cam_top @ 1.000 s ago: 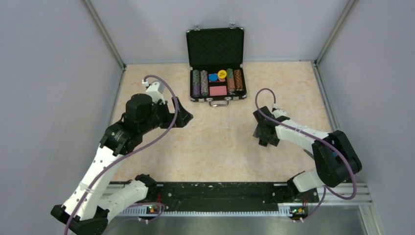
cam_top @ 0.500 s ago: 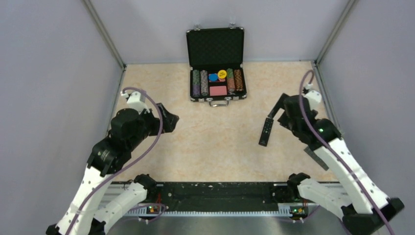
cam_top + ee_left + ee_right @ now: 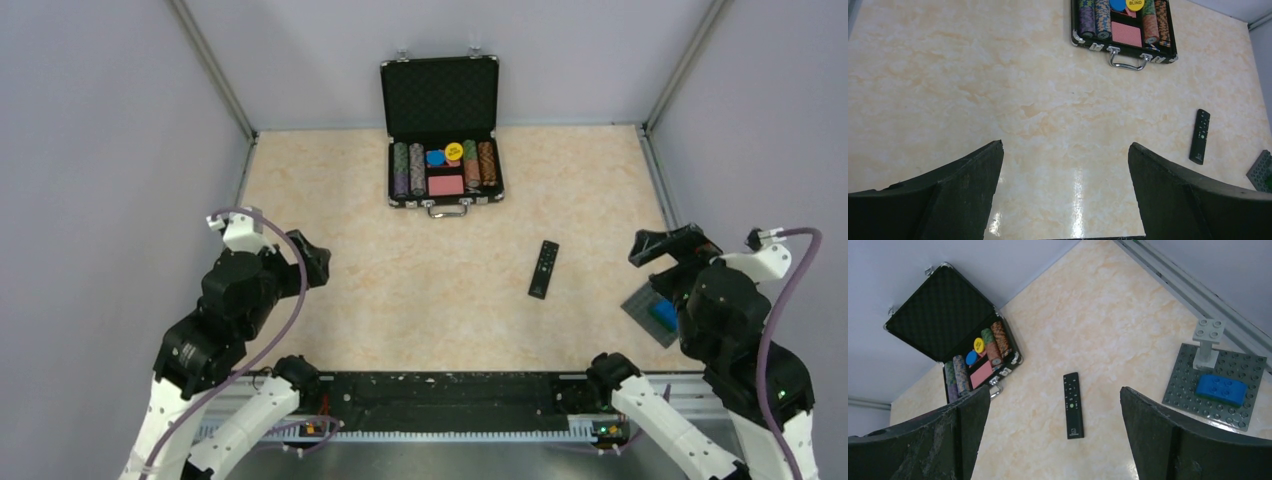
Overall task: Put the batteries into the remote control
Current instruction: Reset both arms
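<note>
Remote (image 3: 543,269) lies buttons-up on the desk (image 3: 400,290), no batteries in sight; left gripper (image 3: 1064,150) and right gripper (image 3: 1050,390) open, empty. Loading looks done; next, just verify.

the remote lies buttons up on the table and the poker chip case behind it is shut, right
Not quite: the poker chip case is open, lid raised, as the top external view shows. The remote control does lie buttons up on the table.

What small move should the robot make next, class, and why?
Probably none beyond parking both arms: the slim black remote control lies buttons up on the marbled beige table, no batteries show, and the left gripper and right gripper are open, empty, away from it.
</note>
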Controlling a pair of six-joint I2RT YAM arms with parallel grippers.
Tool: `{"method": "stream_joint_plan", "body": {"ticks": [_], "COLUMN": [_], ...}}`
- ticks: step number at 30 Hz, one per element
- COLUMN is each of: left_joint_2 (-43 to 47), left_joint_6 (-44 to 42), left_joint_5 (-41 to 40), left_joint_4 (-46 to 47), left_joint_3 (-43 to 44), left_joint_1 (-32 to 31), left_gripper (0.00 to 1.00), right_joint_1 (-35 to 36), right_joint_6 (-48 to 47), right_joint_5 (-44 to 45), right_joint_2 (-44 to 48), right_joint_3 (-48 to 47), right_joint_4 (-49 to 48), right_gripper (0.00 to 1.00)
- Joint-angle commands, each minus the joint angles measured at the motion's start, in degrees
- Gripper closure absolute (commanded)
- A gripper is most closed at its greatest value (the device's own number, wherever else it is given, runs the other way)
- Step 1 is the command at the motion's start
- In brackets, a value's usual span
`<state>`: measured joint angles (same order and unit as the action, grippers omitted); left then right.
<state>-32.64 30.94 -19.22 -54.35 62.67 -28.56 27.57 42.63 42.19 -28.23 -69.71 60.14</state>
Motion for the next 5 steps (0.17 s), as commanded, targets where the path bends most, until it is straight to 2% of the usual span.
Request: {"method": "stream_joint_plan", "body": {"ticks": [1, 5], "left_joint_2": [3.2, 4.1], "left_joint_6": [-1.1, -1.0], "left_joint_5": [-2.7, -3.7], "left_joint_4": [0.4, -0.2], "left_joint_3": [1.4, 2.2], "left_joint_1": [0.1, 0.1], "left_gripper": [0.01, 0.01], "right_joint_1": [-0.4, -0.3], "right_joint_6": [2.6, 3.9], "right_joint_5": [0.4, -0.4], "right_joint_2": [3.2, 4.4], "right_joint_3": [4.2, 5.7], "right_joint_4": [1.6, 1.6], "right_gripper": [0.01, 0.01]}}
